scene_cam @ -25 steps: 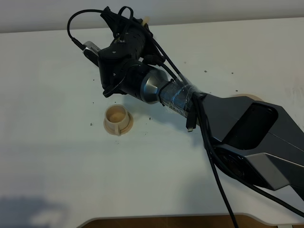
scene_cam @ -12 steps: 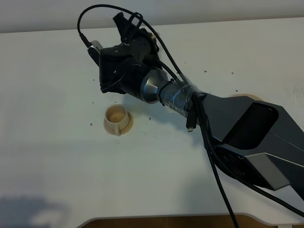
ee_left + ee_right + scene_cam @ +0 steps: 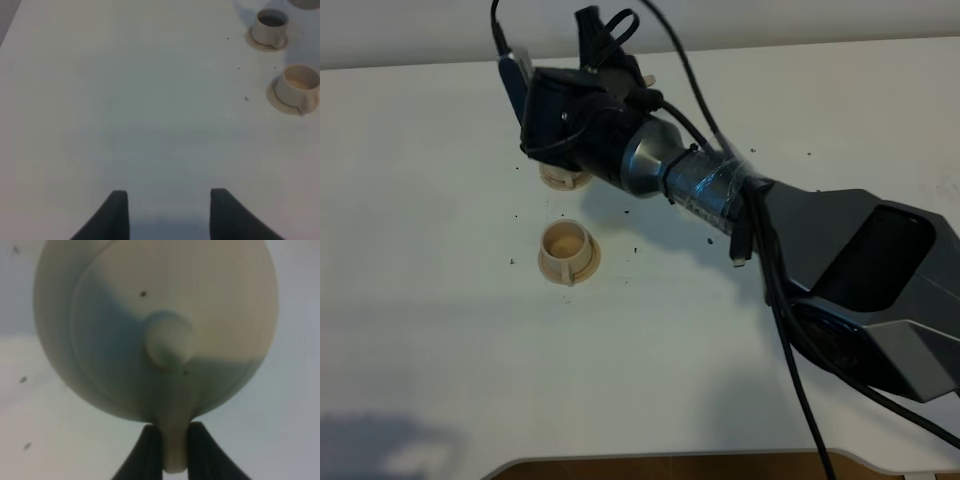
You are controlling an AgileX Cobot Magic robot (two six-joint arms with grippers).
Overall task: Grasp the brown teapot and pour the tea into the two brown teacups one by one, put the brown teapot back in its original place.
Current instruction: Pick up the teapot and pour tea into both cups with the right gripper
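Right wrist view: the right tool (image 3: 173,434) clamps the teapot (image 3: 155,330) by its handle, just ahead of its tips. The left tool (image 3: 168,194) gapes empty over the bench (image 3: 125,100), near cup (image 3: 298,87) and far cup (image 3: 270,27) well ahead.

We can read no text, label, brand, number or sign in any view: the cups, the teapot, the arms and the white surface (image 3: 440,350) all appear unmarked.

pale lidded teapot (image 3: 160,330), two upright teacups (image 3: 270,28) (image 3: 298,88)
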